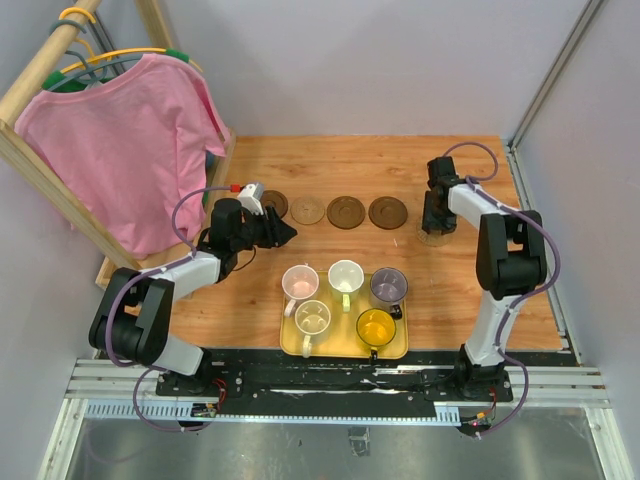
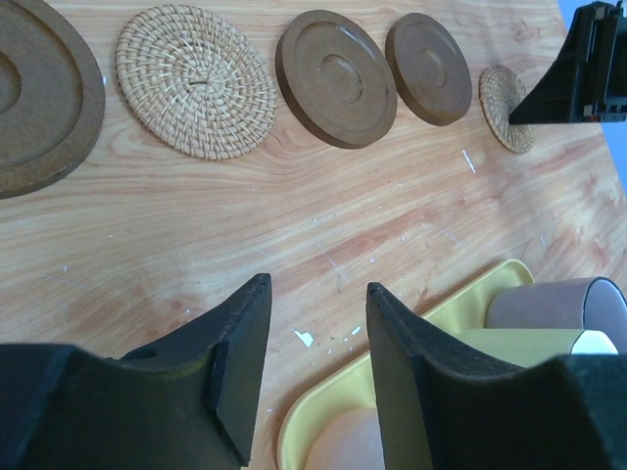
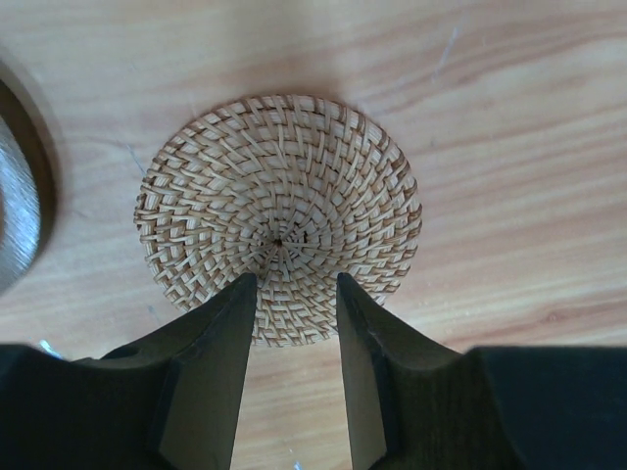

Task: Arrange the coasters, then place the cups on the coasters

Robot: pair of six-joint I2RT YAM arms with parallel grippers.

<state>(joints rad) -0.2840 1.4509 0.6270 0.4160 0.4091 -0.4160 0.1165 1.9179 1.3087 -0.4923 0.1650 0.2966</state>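
The wooden table spreads widest before me, and off its far left corner a pink shirt hangs on a wooden rack. Next in size is the yellow tray, lying in the middle near my bases, and all five cups stand in it. The pink cup, the white-green cup and the purple cup make the far row. The cream cup and the amber cup make the near row. Beyond the tray the coasters lie flat on the bare wood in a line from left to right. First is a dark coaster, partly hidden behind my left wrist, then a pale woven coaster, a second dark disc and a third dark disc. A little nearer, set apart at the right end, lies a small woven coaster. My left claw hangs above the wood just beyond the tray's far left corner, its fingers spread with nothing between them. My right claw stands straight over the small woven coaster, fingers parted, released. In the wrist view their tips overlap the disc's near edge, and I cannot tell whether they touch it.
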